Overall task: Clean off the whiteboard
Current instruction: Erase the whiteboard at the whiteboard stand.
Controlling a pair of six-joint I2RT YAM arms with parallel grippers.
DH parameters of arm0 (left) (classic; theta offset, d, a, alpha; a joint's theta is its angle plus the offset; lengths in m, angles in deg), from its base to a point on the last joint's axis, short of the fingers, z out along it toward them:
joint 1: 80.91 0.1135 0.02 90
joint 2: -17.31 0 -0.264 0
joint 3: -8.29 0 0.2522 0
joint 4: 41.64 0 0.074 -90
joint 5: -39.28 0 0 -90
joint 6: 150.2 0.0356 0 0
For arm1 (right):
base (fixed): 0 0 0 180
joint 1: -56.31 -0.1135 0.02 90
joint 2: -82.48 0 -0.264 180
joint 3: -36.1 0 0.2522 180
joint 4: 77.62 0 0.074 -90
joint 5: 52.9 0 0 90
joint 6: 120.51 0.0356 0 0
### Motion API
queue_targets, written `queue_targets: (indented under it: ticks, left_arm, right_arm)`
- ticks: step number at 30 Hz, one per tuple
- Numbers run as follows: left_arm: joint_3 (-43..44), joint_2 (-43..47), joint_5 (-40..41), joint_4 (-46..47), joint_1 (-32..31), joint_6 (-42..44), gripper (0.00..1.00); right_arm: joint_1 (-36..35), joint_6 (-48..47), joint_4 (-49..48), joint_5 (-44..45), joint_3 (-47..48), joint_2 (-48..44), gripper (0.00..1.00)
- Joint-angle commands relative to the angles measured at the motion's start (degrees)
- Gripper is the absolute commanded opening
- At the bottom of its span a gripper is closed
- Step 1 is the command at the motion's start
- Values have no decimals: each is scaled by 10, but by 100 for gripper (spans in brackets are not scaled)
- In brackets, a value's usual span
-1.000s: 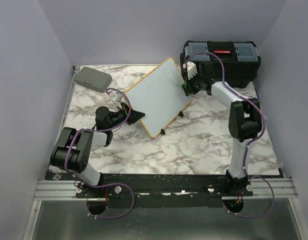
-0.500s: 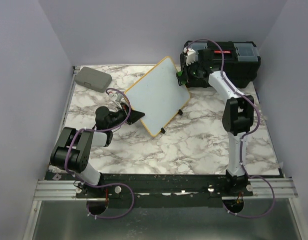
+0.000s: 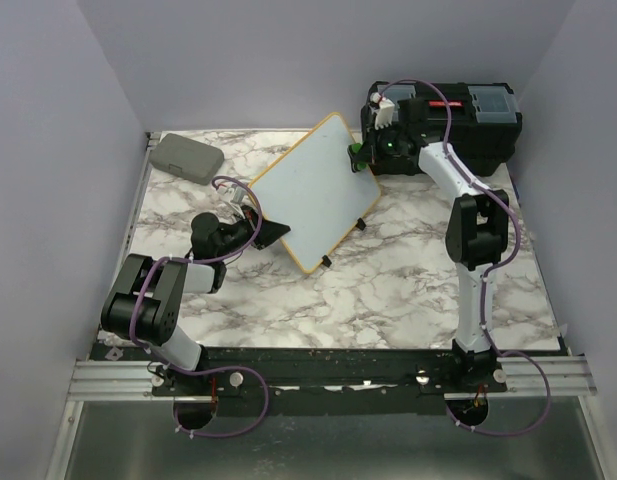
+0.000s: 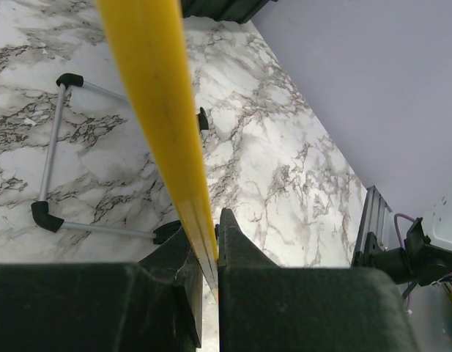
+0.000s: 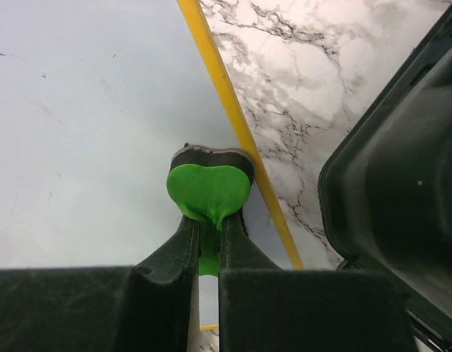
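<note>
So here's where we're at: the whiteboard stands tilted on the marble table, a bit toward 11 o'clock from the table's middle in the top view. It's propped on its wire stand.

Our left gripper is clenched on the board's yellow edge, pinching it at about 8 o'clock of the board. Our right gripper is clamped tight on a green heart-shaped eraser. The eraser's dark pad sits against the white surface right beside the frame, up at the board's 2 o'clock side.

The white face looks pretty clean to us, just a few tiny specks in the right wrist view.

The black toolbox is at 1 o'clock of the table, just beside the right gripper. The grey case is at 10 o'clock, well apart from the board.
</note>
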Motion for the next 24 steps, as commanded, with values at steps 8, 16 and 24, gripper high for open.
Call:
queue_targets:
  ticks: [8, 16, 24]
  left_arm:
    - [5, -2, -112, 21, -16, 7, 0]
    - [2, -3, -115, 24, -16, 6, 0]
    - [1, 0, -116, 17, -16, 8, 0]
  right_arm:
    - [-12, -9, 21, 42, -160, -37, 1]
    - [-11, -43, 15, 23, -214, -73, 1]
    - [-11, 6, -7, 35, -78, -39, 1]
